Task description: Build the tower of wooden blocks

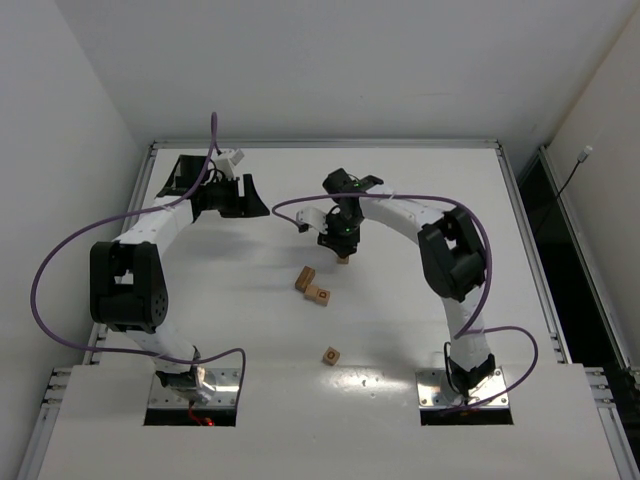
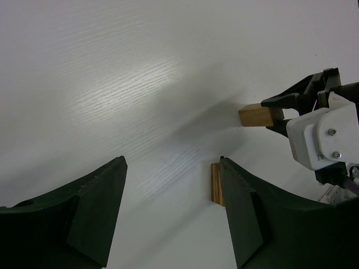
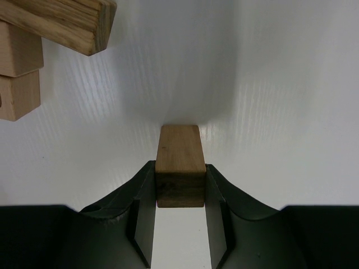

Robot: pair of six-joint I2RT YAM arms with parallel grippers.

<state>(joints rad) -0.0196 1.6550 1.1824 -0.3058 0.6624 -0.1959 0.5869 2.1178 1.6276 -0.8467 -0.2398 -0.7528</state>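
Note:
My right gripper [image 1: 342, 248] is shut on a short wood block [image 1: 343, 259] and holds it down at the table near the middle; I cannot tell whether the block touches the table. In the right wrist view the block [image 3: 179, 159] sits between the pads [image 3: 142, 196]. Four more wood blocks lie loose on the table: a brick [image 1: 305, 278], a plain one, a ring-marked one [image 1: 317, 294] and a ring-marked cube [image 1: 331, 355]. My left gripper [image 1: 252, 198] is open and empty at the back left. No upright tower shows.
In the left wrist view my open left gripper [image 2: 171, 162] looks across the white table at the right gripper [image 2: 314, 129] with its block [image 2: 257, 115]; another block [image 2: 215, 184] peeks from behind my right finger. Loose blocks [image 3: 67, 22] lie close on the right gripper's left.

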